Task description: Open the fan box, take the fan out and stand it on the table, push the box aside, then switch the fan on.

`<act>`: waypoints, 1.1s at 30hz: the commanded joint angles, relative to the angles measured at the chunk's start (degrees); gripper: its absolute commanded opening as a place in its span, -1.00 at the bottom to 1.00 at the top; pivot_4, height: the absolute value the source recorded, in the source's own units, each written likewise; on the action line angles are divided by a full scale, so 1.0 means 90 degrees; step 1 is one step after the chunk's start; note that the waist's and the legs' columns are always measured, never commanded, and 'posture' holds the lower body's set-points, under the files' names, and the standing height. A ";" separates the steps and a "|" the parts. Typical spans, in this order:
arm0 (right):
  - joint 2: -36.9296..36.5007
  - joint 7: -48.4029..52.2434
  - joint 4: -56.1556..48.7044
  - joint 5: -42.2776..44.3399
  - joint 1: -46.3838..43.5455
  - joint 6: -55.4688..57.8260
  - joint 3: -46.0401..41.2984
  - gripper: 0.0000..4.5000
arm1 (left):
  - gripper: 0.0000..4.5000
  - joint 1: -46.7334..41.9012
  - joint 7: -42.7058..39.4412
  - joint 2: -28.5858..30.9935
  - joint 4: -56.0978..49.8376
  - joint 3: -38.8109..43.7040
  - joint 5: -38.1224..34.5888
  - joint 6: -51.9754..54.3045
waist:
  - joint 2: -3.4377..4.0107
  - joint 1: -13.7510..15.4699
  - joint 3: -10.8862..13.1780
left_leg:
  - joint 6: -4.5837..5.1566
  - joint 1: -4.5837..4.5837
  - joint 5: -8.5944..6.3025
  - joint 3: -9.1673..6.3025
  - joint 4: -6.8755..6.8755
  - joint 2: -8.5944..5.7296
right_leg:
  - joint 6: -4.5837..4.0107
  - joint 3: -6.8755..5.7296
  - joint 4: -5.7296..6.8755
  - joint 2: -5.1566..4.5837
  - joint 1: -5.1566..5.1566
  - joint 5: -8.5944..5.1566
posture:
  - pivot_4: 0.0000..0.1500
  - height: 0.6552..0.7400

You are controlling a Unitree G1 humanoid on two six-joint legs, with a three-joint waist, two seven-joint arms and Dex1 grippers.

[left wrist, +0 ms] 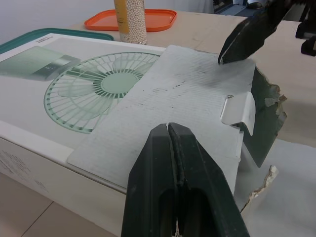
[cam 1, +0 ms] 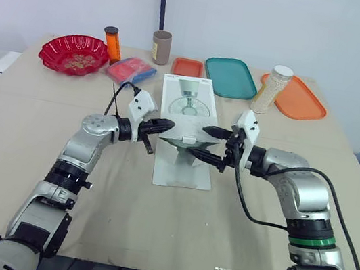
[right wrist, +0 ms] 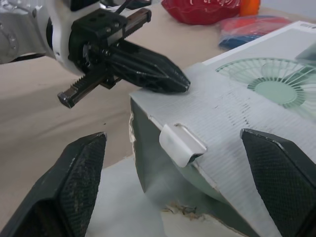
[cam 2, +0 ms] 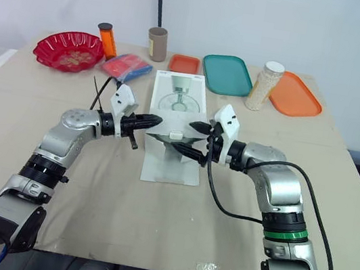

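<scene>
Four fingers (cam 1: 158, 127) at the box flap (cam 1: 183, 136)

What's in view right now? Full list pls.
box: 1, white with a green fan picture, table centre
flap: 1, white, box's near end, raised
bowl: 1, red, far left
bottle: 1, orange with a dark cap, right of bowl
packet: 1, blue and red, in front of bottle
cup: 1, tan, far edge
small tray: 1, red-orange, right of cup
teal tray: 1, teal, right of small tray
orange tray: 1, orange, far right
jar: 1, white beads, white lid, at orange tray's left edge
table: 1, beige
left claw: 1, black, shut, tip on flap
right claw: 1, black, open, at flap
</scene>
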 commanded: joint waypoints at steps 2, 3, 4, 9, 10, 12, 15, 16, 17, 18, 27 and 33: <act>-0.0302 -0.0681 -0.0925 -0.0276 -0.0577 0.1152 0.0214 0.04 | -1.00 -0.0015 -0.0016 0.0041 0.0065 0.0089 -0.0026 0.0019 | 0.0001 -0.0001 -0.0001 | 0.0000 -0.0001 0.0000 0.0000 0.0000 -0.0001 | 0.0000 0.0000 -0.0001 -0.0001 -0.0001 0.0000 | 1.00 1.00; -0.0358 -0.0709 -0.1063 -0.0365 -0.0625 0.1218 0.0355 -0.16 | -1.00 -0.0012 -0.0005 0.0048 0.0074 0.0090 -0.0011 0.0000 | 0.0001 0.0000 -0.0001 | 0.0000 0.0000 0.0000 0.0001 -0.0001 0.0000 | 0.0000 0.0001 -0.0001 0.0000 -0.0002 0.0000 | 1.00 1.00; -0.0421 -0.0710 -0.1227 -0.0457 -0.0658 0.1254 0.0500 -0.36 | -1.00 -0.0008 -0.0001 0.0049 0.0072 0.0096 -0.0012 -0.0002 | 0.0001 0.0003 -0.0001 | 0.0000 -0.0001 0.0000 0.0000 -0.0002 0.0000 | -0.0001 0.0000 -0.0001 0.0000 -0.0002 -0.0001 | 1.00 1.00; -0.0783 -0.0543 -0.1715 -0.0988 -0.0640 0.1143 0.1236 -0.98 | -1.00 0.0002 0.0018 0.0040 0.0069 0.0110 -0.0009 -0.0032 | 0.0001 0.0003 -0.0001 | 0.0001 -0.0003 -0.0001 -0.0001 -0.0003 -0.0003 | -0.0002 -0.0002 -0.0003 -0.0003 -0.0003 -0.0002 | 1.00 1.00; -0.0820 -0.0535 -0.1749 -0.1061 -0.0612 0.1184 0.1350 -0.98 | -1.00 -0.0005 0.0028 0.0033 0.0088 0.0111 -0.0002 -0.0048 | 0.0001 0.0003 -0.0001 | 0.0001 -0.0003 -0.0001 -0.0001 -0.0002 -0.0003 | -0.0002 -0.0002 -0.0003 -0.0003 -0.0003 -0.0002 | 1.00 1.00; -0.0820 -0.0571 -0.1711 -0.1209 -0.0574 0.1187 0.1465 -0.98 | -1.00 -0.0020 0.0037 0.0013 0.0124 0.0120 -0.0004 -0.0073 | 0.0000 0.0004 -0.0001 | 0.0001 -0.0002 -0.0001 -0.0001 -0.0002 -0.0002 | -0.0002 -0.0002 -0.0002 -0.0001 -0.0003 -0.0002 | 1.00 1.00; -0.0852 -0.0600 -0.1442 -0.1531 -0.0525 0.1058 0.1643 -0.98 | -1.00 -0.0012 0.0064 -0.0030 0.0157 0.0121 0.0010 -0.0124 | 0.0000 0.0002 -0.0001 | 0.0001 -0.0002 -0.0001 -0.0001 -0.0002 -0.0002 | -0.0002 -0.0001 -0.0002 -0.0001 -0.0003 -0.0002 | 1.00 1.00; -0.0881 -0.0598 -0.1357 -0.1651 -0.0507 0.0980 0.1694 -0.98 | -1.00 -0.0009 0.0070 -0.0043 0.0167 0.0117 0.0013 -0.0141 | 0.0000 0.0003 -0.0001 | 0.0001 -0.0002 -0.0001 -0.0001 -0.0002 -0.0002 | -0.0002 -0.0002 -0.0002 -0.0001 -0.0003 -0.0002 | 1.00 1.00; -0.0914 -0.0583 -0.1304 -0.1750 -0.0489 0.0922 0.1734 -0.98 | -1.00 0.0001 0.0073 -0.0048 0.0165 0.0111 0.0018 -0.0158 | 0.0000 0.0003 -0.0001 | 0.0001 -0.0002 -0.0001 -0.0001 -0.0002 -0.0002 | -0.0002 -0.0002 -0.0002 -0.0001 -0.0003 -0.0002 | 1.00 1.00; -0.0938 -0.0558 -0.1242 -0.1822 -0.0476 0.0889 0.1751 -0.98 | -1.00 0.0002 0.0076 -0.0057 0.0177 0.0104 0.0027 -0.0180 | 0.0000 0.0004 -0.0001 | 0.0001 -0.0002 -0.0001 -0.0001 -0.0002 -0.0003 | -0.0002 -0.0002 -0.0002 -0.0002 -0.0003 -0.0002 | 1.00 1.00; -0.1812 -0.0069 -0.1562 -0.2544 -0.0078 0.0281 0.1845 -0.98 | -1.00 -0.0046 0.0080 -0.0145 0.0327 0.0096 0.0049 -0.0309 | -0.0001 0.0007 -0.0001 | 0.0001 -0.0001 0.0000 -0.0002 0.0002 -0.0005 | -0.0002 -0.0002 -0.0003 -0.0004 0.0002 -0.0002 | 1.00 1.00; -0.2076 0.0091 -0.1422 -0.2825 0.0091 0.0006 0.1729 -0.98 | -1.00 -0.0068 0.0014 -0.0188 0.0419 0.0096 0.0057 -0.0374 | 0.0000 -0.0007 -0.0001 | 0.0002 0.0000 -0.0001 -0.0002 -0.0002 -0.0003 | -0.0002 -0.0003 -0.0007 -0.0001 0.0001 -0.0002 | 1.00 1.00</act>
